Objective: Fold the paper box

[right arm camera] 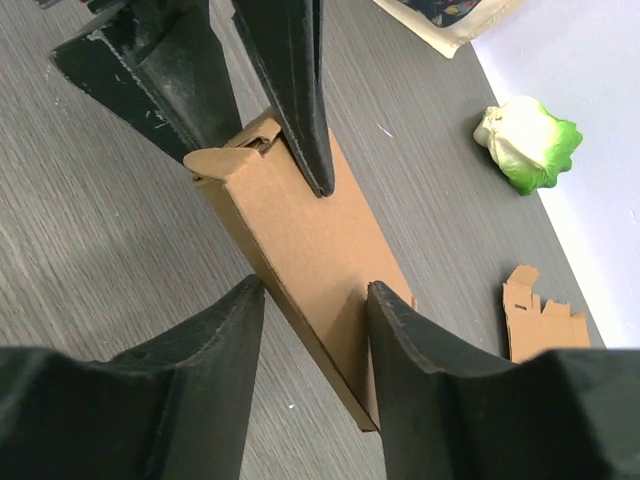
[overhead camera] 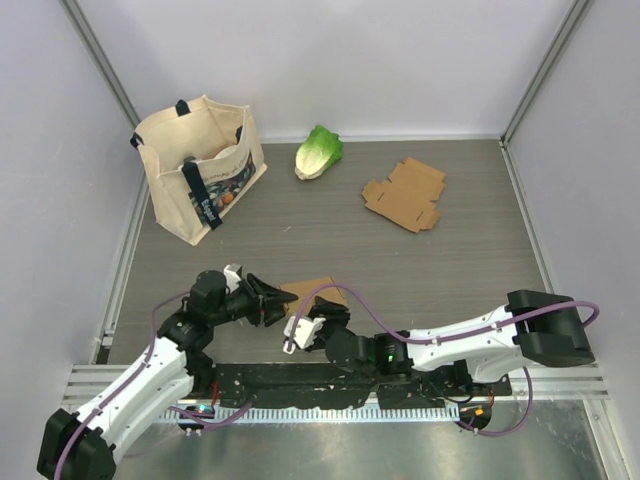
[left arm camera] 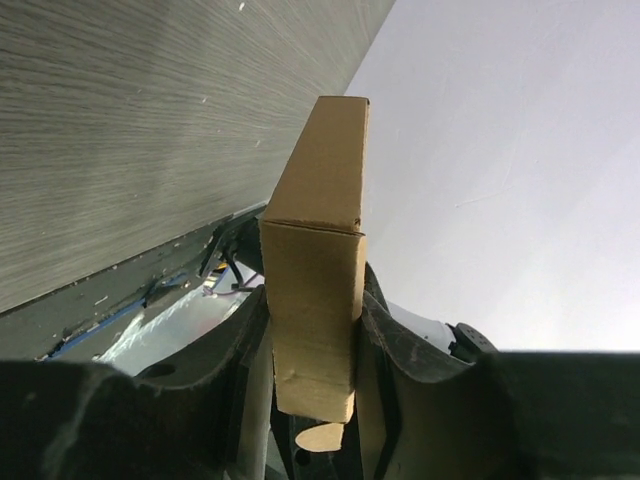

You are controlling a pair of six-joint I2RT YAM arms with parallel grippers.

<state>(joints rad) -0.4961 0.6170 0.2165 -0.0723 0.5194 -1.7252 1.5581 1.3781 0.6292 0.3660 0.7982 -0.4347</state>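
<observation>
Black fingers of your left gripper (left arm camera: 312,300) fill the foreground of its wrist view. They are pressed against two opposite faces of the narrow brown cardboard box (left arm camera: 318,190), so you have that box clamped at one end, with the rest of it jutting out past the fingertips. From your right wrist camera you look down the same box lengthwise: the right gripper (right arm camera: 318,292) straddles the near end with one finger on each side. Its right finger overlaps the top face and its left finger sits just beside the side wall, but you cannot tell from this whether the fingers are pressing the cardboard or only bracketing it. At the far end a small flap sticks out at the corner, beside where the left gripper's fingers bear on the box. Seen from above, the box lies near the front edge of the grey wood-grain table (overhead camera: 480,260), between your two grippers and just ahead of the arm bases; whether it rests on the surface is not clear. Well behind it stand a cream canvas tote bag with dark straps (overhead camera: 200,165) at the far left, a green and white toy lettuce (overhead camera: 318,152) near the back wall, and a flat unfolded cardboard blank (overhead camera: 405,193) to the right of the lettuce.
</observation>
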